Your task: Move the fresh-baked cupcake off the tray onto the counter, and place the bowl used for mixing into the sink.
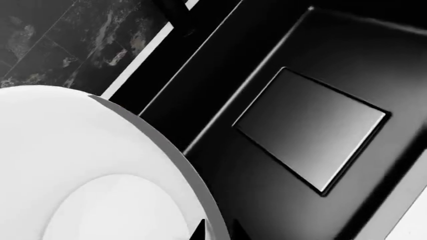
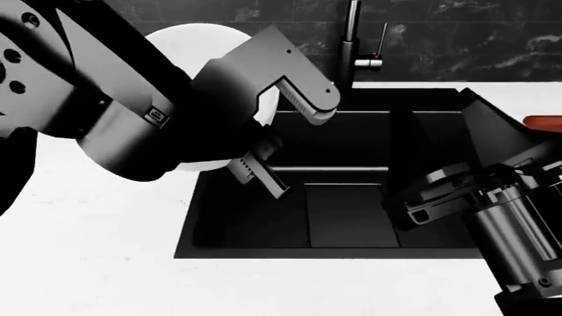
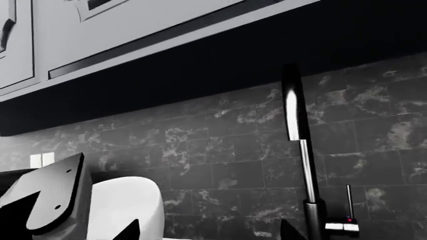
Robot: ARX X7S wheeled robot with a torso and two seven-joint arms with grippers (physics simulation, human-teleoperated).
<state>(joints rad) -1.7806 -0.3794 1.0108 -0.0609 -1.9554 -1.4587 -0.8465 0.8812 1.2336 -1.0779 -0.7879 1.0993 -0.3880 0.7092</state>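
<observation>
The white bowl (image 2: 204, 41) is held tilted on edge over the left rim of the black sink (image 2: 347, 217). My left gripper (image 1: 217, 233) is shut on the bowl (image 1: 80, 165), with one finger inside its wall and one outside. In the head view the left gripper (image 2: 260, 174) hangs just past the sink's left edge. My right gripper (image 3: 210, 232) is open and empty, pointing up toward the backsplash, with the bowl (image 3: 130, 207) off to one side. A red sliver of the tray (image 2: 545, 121) shows at the far right on the counter (image 2: 88, 263). The cupcake is out of view.
A tall black faucet (image 2: 351, 46) stands behind the sink, against the dark marble backsplash (image 2: 457, 39). The sink floor has a raised rectangular panel (image 1: 310, 130). My right arm (image 2: 496, 227) hangs over the sink's right front corner. Wall cabinets (image 3: 133, 30) hang above.
</observation>
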